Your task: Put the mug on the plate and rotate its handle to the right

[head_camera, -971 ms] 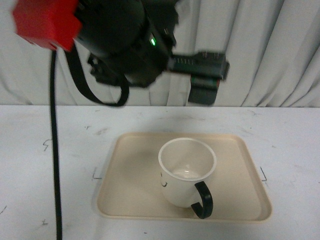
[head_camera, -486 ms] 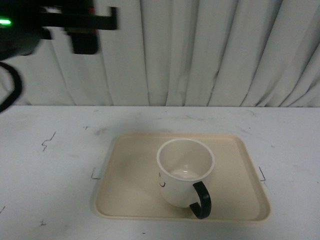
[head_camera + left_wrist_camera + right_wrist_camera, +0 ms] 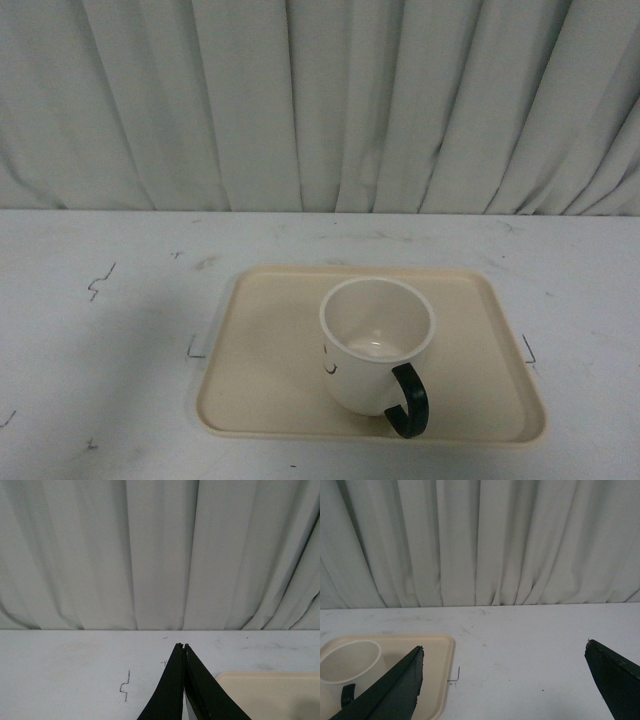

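Observation:
The white mug [image 3: 375,345] stands upright on the beige plate [image 3: 260,300], near the plate's middle. Its black handle [image 3: 408,400] points toward the near edge and slightly right; part of the smiley face shows on the mug's near-left side. Neither arm appears in the front view. In the left wrist view my left gripper [image 3: 182,646] is shut with nothing in it, above bare table beside a corner of the plate [image 3: 270,695]. My right gripper [image 3: 504,646] is open and empty, with the mug [image 3: 347,662] and the plate [image 3: 437,660] just past one finger.
The white table [image 3: 100,380] carries small black pen marks [image 3: 100,280] and corner marks beside the plate. A pale pleated curtain [image 3: 320,100] hangs along the table's far edge.
The arm that filled the top of the front view swung left and has left the picture. The mug and plate have stayed put.

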Controlling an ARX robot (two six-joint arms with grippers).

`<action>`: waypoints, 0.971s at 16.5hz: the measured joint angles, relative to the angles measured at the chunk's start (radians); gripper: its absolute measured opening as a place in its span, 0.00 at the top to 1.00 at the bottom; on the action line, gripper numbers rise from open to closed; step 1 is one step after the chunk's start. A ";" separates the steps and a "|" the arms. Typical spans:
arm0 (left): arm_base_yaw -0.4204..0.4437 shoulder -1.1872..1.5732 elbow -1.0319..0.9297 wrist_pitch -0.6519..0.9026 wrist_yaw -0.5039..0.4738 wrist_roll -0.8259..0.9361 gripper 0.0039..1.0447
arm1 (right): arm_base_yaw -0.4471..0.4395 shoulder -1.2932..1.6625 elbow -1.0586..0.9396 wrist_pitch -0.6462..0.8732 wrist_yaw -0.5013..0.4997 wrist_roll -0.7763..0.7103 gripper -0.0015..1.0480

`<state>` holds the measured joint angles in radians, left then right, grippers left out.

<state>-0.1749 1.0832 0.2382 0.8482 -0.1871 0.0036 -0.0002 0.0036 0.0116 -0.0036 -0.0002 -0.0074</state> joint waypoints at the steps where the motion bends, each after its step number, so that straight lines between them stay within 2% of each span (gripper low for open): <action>1: 0.012 -0.032 -0.024 -0.010 0.014 0.000 0.99 | 0.000 0.000 0.000 0.000 0.000 0.000 0.06; 7: 0.088 -0.260 -0.146 -0.127 0.095 0.000 0.99 | 0.000 0.000 0.000 0.000 0.000 0.000 0.06; 8: 0.146 -0.314 -0.168 -0.167 0.171 0.000 0.99 | 0.000 0.000 0.000 0.000 0.000 0.000 0.06; 9: 0.179 -0.354 -0.182 -0.181 0.172 -0.002 0.99 | 0.000 0.000 0.000 0.000 0.000 0.000 0.06; 10: 0.179 -0.356 -0.210 -0.130 0.179 -0.001 0.99 | 0.000 0.000 0.000 0.000 0.000 0.000 0.06; 16: 0.175 -0.546 -0.230 -0.315 0.187 -0.001 0.99 | 0.000 0.000 0.000 0.000 0.000 0.000 0.06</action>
<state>-0.0002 0.5373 0.0086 0.5331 -0.0002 0.0025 -0.0002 0.0036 0.0116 -0.0036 -0.0002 -0.0074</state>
